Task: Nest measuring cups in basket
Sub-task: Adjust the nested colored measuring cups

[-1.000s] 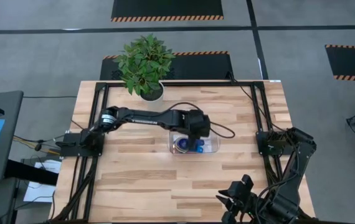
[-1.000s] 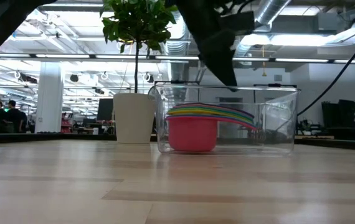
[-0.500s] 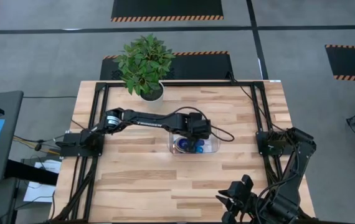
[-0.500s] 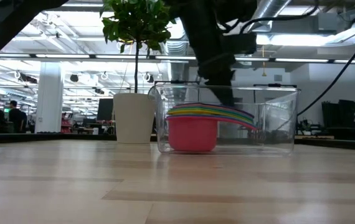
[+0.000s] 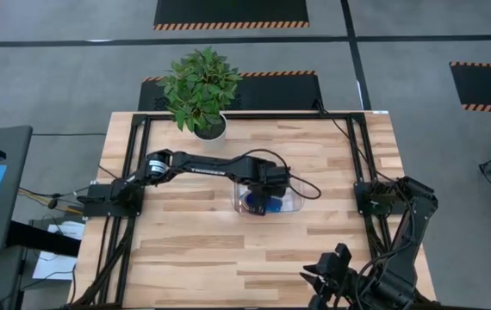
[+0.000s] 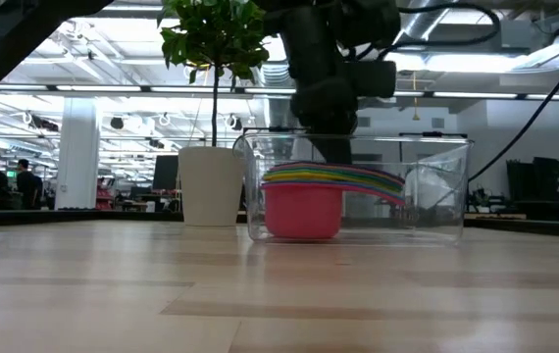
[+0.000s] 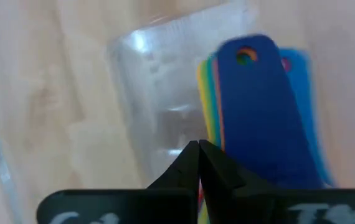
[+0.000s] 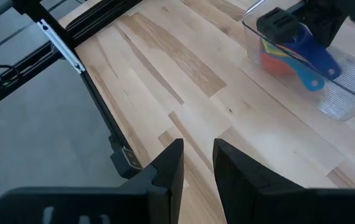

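Left end effector, fingers together, hangs just above stacked measuring cups inside basket on counter. Risk: downward press tips stack or shoves basket. Right end effector, slightly apart, idle.

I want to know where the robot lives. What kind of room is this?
Probably a big robot workshop or lab. Pipes and ducts run under long ceiling lights, the grey floor has striped mats, and the wooden table holds a plant.
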`<move>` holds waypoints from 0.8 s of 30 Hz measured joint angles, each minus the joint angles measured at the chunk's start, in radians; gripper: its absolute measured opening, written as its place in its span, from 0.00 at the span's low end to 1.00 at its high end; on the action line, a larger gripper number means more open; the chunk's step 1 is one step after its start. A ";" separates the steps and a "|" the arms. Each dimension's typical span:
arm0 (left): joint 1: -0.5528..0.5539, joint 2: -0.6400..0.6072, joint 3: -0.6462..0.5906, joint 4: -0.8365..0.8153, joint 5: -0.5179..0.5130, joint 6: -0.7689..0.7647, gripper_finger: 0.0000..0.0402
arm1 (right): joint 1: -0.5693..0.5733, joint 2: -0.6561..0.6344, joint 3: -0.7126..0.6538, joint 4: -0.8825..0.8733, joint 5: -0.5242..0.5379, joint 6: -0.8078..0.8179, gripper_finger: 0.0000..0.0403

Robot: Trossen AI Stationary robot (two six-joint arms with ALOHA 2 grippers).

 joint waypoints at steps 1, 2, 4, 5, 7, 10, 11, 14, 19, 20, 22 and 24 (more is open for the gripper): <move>0.000 0.000 0.007 -0.002 0.037 0.000 0.00 | 0.000 0.000 0.000 0.001 -0.001 -0.005 0.27; 0.000 0.000 0.012 0.002 0.069 0.000 0.00 | 0.000 0.000 0.000 0.003 -0.001 -0.018 0.27; -0.007 -0.002 0.014 0.019 0.093 0.000 0.00 | 0.000 0.000 0.000 0.004 -0.001 -0.038 0.27; -0.011 -0.002 0.014 0.025 0.086 -0.001 0.00 | 0.000 0.000 0.000 0.004 -0.001 -0.045 0.27; -0.016 -0.002 0.014 0.031 0.056 0.002 0.00 | 0.000 0.000 0.000 0.004 -0.001 -0.046 0.27; -0.014 -0.002 0.014 0.036 0.008 0.004 0.00 | 0.000 0.000 0.000 0.004 -0.001 -0.045 0.27; -0.011 -0.002 0.014 0.036 -0.013 0.002 0.00 | 0.000 0.000 0.000 0.005 -0.001 -0.043 0.27; -0.009 -0.002 0.014 0.039 -0.101 -0.008 0.00 | 0.000 0.000 0.000 0.019 -0.001 -0.042 0.27; -0.004 -0.002 0.014 0.041 -0.053 0.024 0.00 | 0.000 0.000 0.000 0.038 -0.001 -0.041 0.27; -0.005 -0.002 0.014 0.035 -0.038 0.026 0.00 | 0.000 0.000 0.000 0.043 -0.001 -0.041 0.27; -0.009 -0.002 0.014 0.035 -0.035 0.028 0.00 | 0.000 0.000 0.000 0.050 -0.001 -0.042 0.27; -0.011 -0.002 0.013 0.049 -0.044 0.033 0.00 | 0.000 0.000 0.000 0.050 -0.001 -0.045 0.27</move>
